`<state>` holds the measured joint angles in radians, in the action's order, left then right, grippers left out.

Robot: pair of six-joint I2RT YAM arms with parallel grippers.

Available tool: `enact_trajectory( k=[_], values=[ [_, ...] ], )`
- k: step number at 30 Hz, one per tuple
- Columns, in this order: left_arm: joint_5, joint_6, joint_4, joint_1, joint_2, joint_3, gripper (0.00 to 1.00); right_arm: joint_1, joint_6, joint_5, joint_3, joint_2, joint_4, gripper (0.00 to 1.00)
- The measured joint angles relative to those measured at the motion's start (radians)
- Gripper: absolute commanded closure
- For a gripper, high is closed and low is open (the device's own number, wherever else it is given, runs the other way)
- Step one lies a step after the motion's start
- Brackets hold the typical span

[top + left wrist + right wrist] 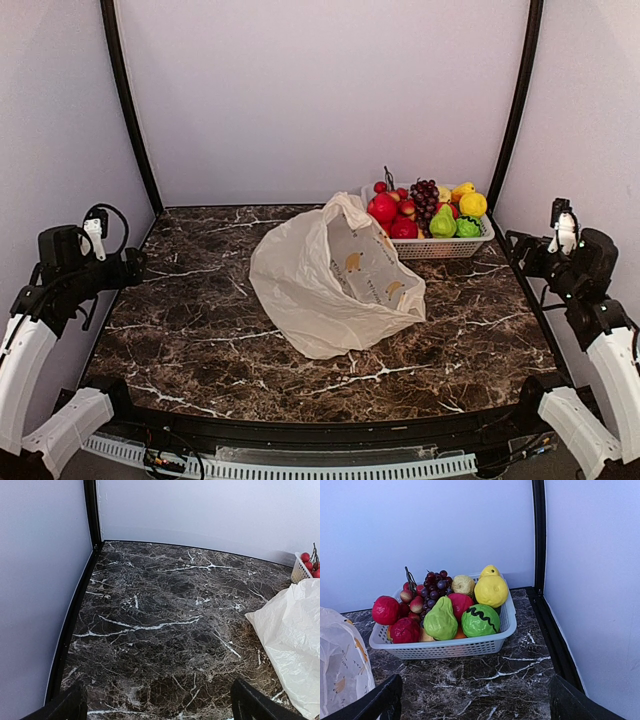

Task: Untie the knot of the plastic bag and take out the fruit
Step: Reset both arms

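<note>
Counted 1 plastic bag [320, 285] and 1 white mesh basket [445, 649].

Tallied the fruit in the basket from the right wrist view:
- 3 large red pieces [385, 610]
- 1 dark purple grape bunch [436, 584]
- 1 cluster of small red berries [412, 599]
- 1 green pear [440, 621]
- 1 round green piece [480, 621] with a black squiggle
- 2 bright yellow pieces [491, 591]
- 1 pale yellow piece [463, 585]

Glimpsed something orange low between the two greens; could not count it.

Logged 2 grippers: left gripper [157, 702] and right gripper [474, 696], each showing 2 fingers.
</note>
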<state>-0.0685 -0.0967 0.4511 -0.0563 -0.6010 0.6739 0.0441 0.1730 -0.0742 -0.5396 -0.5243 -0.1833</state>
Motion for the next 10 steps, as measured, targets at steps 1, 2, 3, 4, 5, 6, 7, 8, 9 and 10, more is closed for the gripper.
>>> enact_trajectory(
  k=[1, 2, 3, 4, 5, 6, 7, 8, 9, 10],
  values=[
    [-0.001, 0.000, 0.000, 0.000, -0.002, -0.002, 0.01, 0.000, 0.001, 0.002, 0.000, 0.000, 0.000, 0.01],
    [-0.002, 0.000, 0.000, 0.000, -0.002, -0.003, 0.01, 0.000, 0.001, 0.003, 0.000, 0.000, 0.000, 0.01],
    [-0.002, 0.000, 0.000, 0.000, -0.004, -0.004, 0.01, 0.000, 0.001, 0.004, 0.000, 0.000, 0.001, 0.01],
    [-0.003, 0.000, 0.000, 0.000, -0.005, -0.004, 0.01, 0.000, 0.001, 0.005, 0.001, 0.001, 0.000, 0.01],
    [-0.005, 0.000, 0.000, 0.000, -0.005, -0.004, 0.01, 0.000, 0.001, 0.007, 0.001, 0.002, 0.001, 0.01],
    [-0.008, 0.000, 0.000, 0.000, -0.006, -0.004, 0.01, 0.000, 0.001, 0.008, 0.001, 0.003, 0.001, 0.01],
    [-0.010, 0.000, 0.000, 0.000, -0.006, -0.004, 0.01, 0.000, 0.001, 0.009, 0.002, 0.005, 0.000, 0.01],
    [-0.013, 0.000, 0.000, 0.000, -0.005, -0.004, 0.01, 0.000, 0.001, 0.011, 0.002, 0.008, 0.000, 0.01],
    [-0.014, 0.000, 0.000, 0.000, -0.005, -0.004, 0.01, 0.000, 0.001, 0.011, 0.002, 0.010, 0.001, 0.01],
    [-0.017, 0.000, 0.000, 0.000, -0.003, -0.004, 0.01, 0.000, 0.001, 0.011, 0.002, 0.011, 0.000, 0.01]
  ],
)
